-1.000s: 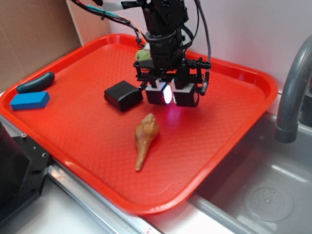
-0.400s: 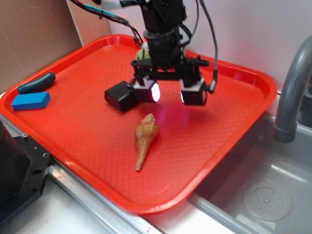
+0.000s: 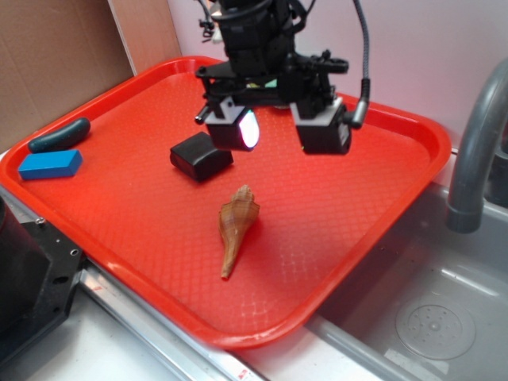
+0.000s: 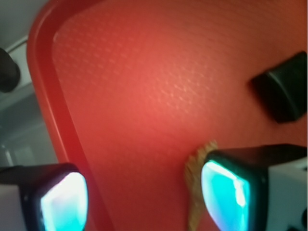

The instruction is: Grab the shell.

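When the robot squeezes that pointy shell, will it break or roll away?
The shell looks hard and stiff, so it probably won't bend, though its thin pointed tip might snap if pinched. Its ribbed, rounded end could turn or slide on the red tray. The open gripper hovers above it, touching nothing.

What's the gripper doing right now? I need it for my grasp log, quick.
Gripper: open, jaws spread wide, holding nothing, raised above the tray. The shell lies on the tray, not touched.
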{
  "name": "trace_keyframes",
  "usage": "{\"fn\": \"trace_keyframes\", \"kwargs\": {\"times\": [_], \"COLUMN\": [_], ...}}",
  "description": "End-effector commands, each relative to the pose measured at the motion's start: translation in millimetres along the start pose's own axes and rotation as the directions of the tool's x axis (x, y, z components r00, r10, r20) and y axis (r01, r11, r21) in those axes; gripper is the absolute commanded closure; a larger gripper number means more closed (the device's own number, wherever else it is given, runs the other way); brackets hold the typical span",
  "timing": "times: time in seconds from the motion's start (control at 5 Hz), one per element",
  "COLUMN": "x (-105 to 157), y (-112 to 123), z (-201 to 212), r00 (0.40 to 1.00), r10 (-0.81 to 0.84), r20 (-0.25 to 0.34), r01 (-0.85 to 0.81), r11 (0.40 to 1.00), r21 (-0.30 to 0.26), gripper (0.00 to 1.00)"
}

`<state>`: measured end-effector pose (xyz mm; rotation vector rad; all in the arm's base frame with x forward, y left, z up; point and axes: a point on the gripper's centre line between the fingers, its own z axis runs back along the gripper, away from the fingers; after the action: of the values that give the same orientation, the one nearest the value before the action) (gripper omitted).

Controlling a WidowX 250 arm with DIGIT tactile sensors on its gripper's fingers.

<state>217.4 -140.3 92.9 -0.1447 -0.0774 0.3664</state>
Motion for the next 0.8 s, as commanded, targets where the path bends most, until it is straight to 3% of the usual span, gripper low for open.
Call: {"fn": "trace_keyframes", "kwargs": {"times": [0.0,0.6], "x": [-28,-29], "y": [0,33], "z": [-6,-22], "r00": [0.999,0.995], "r10": [0.016,0.083], "r20": [0.05,0.05], "r01": [-0.015,-0.082], "r11": [1.0,0.996], "r21": [-0.022,-0.023], "gripper": [0.0,0.0]}}
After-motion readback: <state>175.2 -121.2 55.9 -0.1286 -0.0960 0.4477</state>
